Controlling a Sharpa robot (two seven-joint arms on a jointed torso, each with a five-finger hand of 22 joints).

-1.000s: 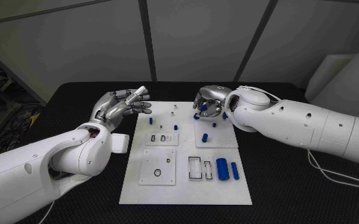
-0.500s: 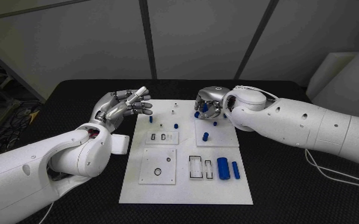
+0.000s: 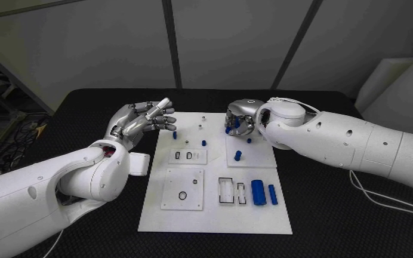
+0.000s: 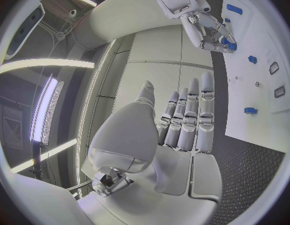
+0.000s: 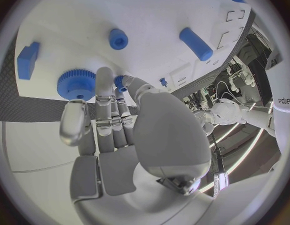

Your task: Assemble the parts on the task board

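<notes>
Right hand at the far edge of the task board.
Its fingers touch a blue gear standing there, grasp unclear. Left hand part open, empty, raised beside the board over the bench.

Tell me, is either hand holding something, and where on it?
The left hand holds nothing. The right hand touches a blue gear; whether it grips it cannot be told.
</notes>
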